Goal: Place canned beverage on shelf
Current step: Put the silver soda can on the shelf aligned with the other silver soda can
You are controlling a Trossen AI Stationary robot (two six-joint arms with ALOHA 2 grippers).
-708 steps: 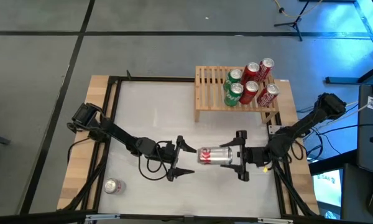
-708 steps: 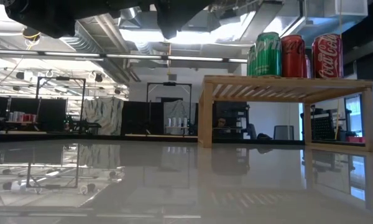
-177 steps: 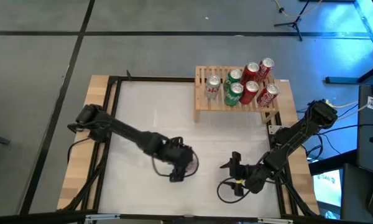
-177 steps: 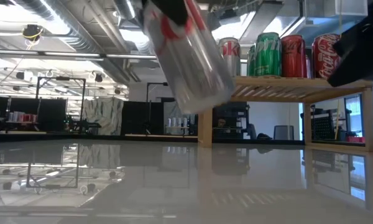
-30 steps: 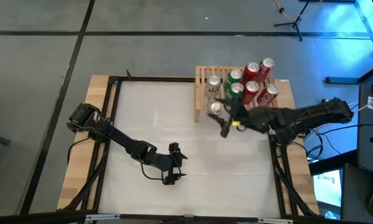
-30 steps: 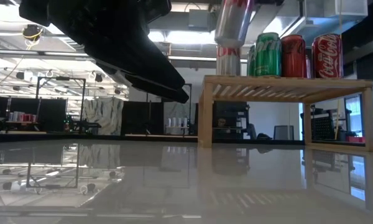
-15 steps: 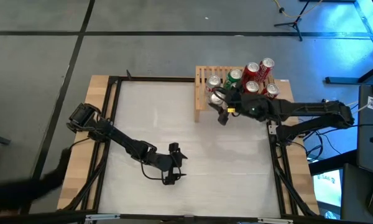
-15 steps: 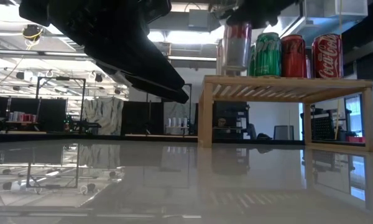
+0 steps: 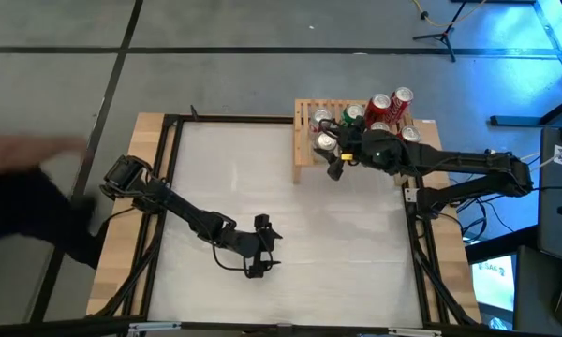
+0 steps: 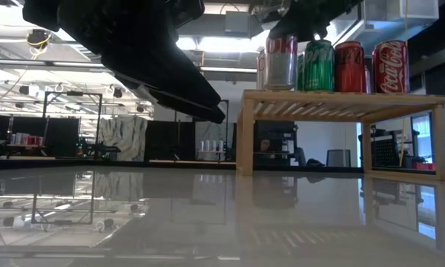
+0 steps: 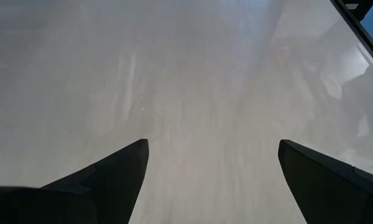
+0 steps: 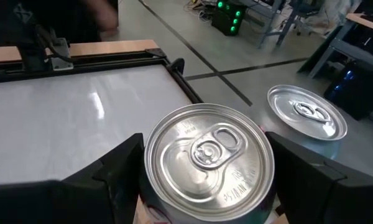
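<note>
The shelf point(image 9: 303, 140), a low rack of light wood slats, stands at the table's far right. On it are a silver can point(image 9: 320, 119), green cans point(image 9: 354, 113) and red cans point(image 9: 402, 95). My right gripper point(image 12: 208, 186) is shut on another silver canned beverage point(image 12: 208, 152) at the shelf's near left corner. In the low view that can point(image 10: 279, 63) is upright with its base at the shelf top point(image 10: 341, 96). My left gripper point(image 9: 262, 245) waits open over the bare table's middle, nothing between its fingers point(image 11: 105, 180). My right gripper pinches the silver can's side wall point(image 12: 150, 202) between its two fingers point(image 12: 112, 174), one on each side, just below the rim. The fingers reach in from the table's right, slanting a little downward. The can is upright, its base level with the shelf's slats; whether it rests there I cannot tell.
Free slats remain on the shelf's left part point(image 9: 304, 117). A person's dark blurred leg shows beside the table's left edge. The white table top point(image 9: 262, 178) lies open between the two arms.
My right gripper has carried the silver can toward the far edge, over the shelf's near left corner, and down. The can has gone from tilted and high above the shelf to upright at the slat level. A person's leg has come into view at the left.
</note>
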